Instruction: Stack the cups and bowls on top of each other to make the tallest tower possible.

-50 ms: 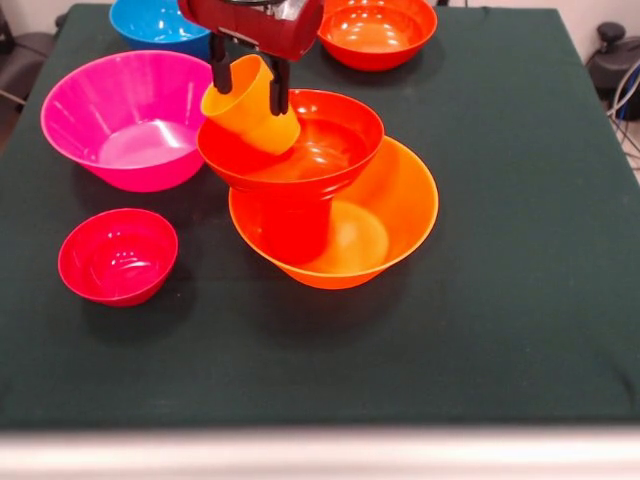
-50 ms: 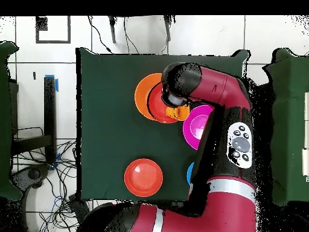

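The tower stands mid-table: a wide orange bowl holds an upturned red-orange cup, and a red-orange bowl sits on that cup. My gripper is open at an orange cup. The cup is tilted, mouth up and to the left, with its base low over the left side of the upper bowl. I cannot tell whether it touches the bowl. In the overhead view the arm's head hides the gripper.
A pink bowl stands just left of the tower and a small crimson bowl in front of it. A blue bowl and another red-orange bowl sit along the far edge.
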Controlling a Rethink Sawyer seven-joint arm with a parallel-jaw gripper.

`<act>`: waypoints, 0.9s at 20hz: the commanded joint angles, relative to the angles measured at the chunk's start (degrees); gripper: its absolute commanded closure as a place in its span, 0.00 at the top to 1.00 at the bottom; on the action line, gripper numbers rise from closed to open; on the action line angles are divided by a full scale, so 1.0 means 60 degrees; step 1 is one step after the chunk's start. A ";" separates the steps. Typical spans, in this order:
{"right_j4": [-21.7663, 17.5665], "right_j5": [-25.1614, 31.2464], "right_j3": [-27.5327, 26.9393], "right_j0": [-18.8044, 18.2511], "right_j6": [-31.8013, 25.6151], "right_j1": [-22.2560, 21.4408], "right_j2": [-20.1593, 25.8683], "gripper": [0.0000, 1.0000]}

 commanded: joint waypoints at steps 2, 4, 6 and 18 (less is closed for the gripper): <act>-0.0542 -0.0624 0.0906 0.0036 -0.0269 0.0316 0.0746 0.00; -0.0521 -0.0552 0.0894 0.0042 -0.0249 0.0321 0.0742 0.00; -0.0531 -0.0540 0.0844 0.0052 -0.0242 0.0347 0.0733 0.00; -0.0487 -0.0008 0.0635 0.0202 -0.0101 0.0240 0.0632 0.00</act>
